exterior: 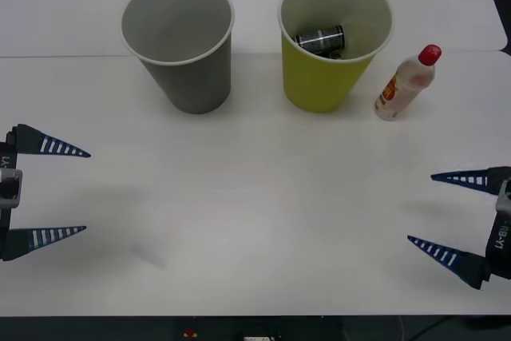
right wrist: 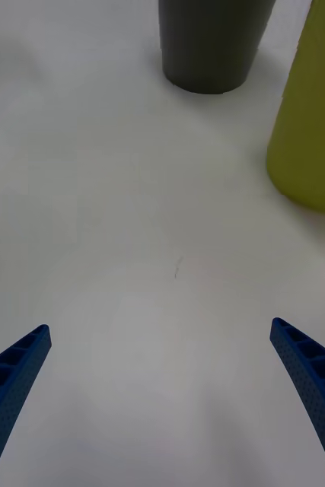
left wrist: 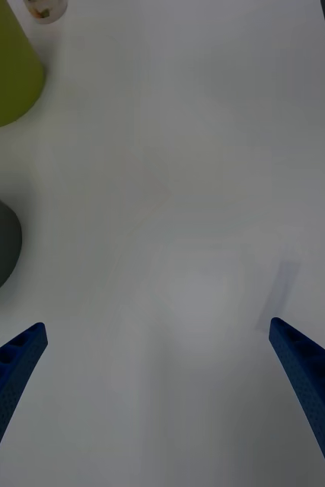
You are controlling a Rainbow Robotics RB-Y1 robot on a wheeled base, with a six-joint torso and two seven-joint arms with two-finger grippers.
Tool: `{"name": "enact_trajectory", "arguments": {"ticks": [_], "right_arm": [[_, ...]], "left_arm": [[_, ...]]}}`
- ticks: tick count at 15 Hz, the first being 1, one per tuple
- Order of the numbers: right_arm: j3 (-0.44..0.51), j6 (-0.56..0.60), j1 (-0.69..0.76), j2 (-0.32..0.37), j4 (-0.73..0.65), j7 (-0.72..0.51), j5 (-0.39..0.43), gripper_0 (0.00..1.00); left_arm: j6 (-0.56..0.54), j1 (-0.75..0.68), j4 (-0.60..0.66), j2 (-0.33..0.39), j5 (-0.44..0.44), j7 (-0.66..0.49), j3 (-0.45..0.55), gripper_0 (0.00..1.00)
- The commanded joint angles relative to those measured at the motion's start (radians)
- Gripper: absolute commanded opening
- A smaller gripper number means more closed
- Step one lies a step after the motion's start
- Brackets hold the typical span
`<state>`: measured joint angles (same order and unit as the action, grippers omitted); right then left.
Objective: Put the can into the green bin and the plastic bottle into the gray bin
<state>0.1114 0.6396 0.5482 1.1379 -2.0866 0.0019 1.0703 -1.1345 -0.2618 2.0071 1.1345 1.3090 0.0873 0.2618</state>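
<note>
Near the table's front corners, the left gripper [exterior: 76, 192] and right gripper [exterior: 421, 208] wait with jaws spread, empty. Inside the green bin [exterior: 323, 77] lies the can [exterior: 320, 39]; beside it stands the plastic bottle [exterior: 406, 83], easily toppled. The gray bin [exterior: 188, 69] stands empty.

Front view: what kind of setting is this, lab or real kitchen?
Most likely a lab test bench, not a kitchen. A plain white table holds just staged props: a gray bin, a green bin with a can inside, and a bottle beside it.
</note>
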Motion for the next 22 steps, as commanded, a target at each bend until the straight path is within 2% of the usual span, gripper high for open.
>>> {"name": "enact_trajectory", "arguments": {"ticks": [1,6,12,17,22], "right_arm": [[-0.022,-0.058,0.009,-0.023,0.0,0.003,-0.01,1.0],[-0.119,-0.233,0.012,-0.023,-0.001,0.006,-0.099,1.0],[-0.211,-0.469,0.012,-0.035,-0.018,0.004,-0.265,1.0],[-0.211,-0.587,-0.008,-0.107,-0.02,-0.028,-0.314,1.0],[-0.21,-0.655,-0.024,-0.161,-0.018,-0.214,-0.305,1.0]], "left_arm": [[0.0,0.0,0.0,0.0,0.0,0.0,0.0,1.0],[0.0,0.0,0.0,0.0,0.0,0.0,0.0,1.0],[0.0,0.0,0.0,0.0,0.0,0.0,0.0,1.0],[0.0,0.0,0.0,0.0,0.0,0.0,0.0,1.0],[0.0,0.0,0.0,0.0,0.0,0.0,0.0,1.0]]}}
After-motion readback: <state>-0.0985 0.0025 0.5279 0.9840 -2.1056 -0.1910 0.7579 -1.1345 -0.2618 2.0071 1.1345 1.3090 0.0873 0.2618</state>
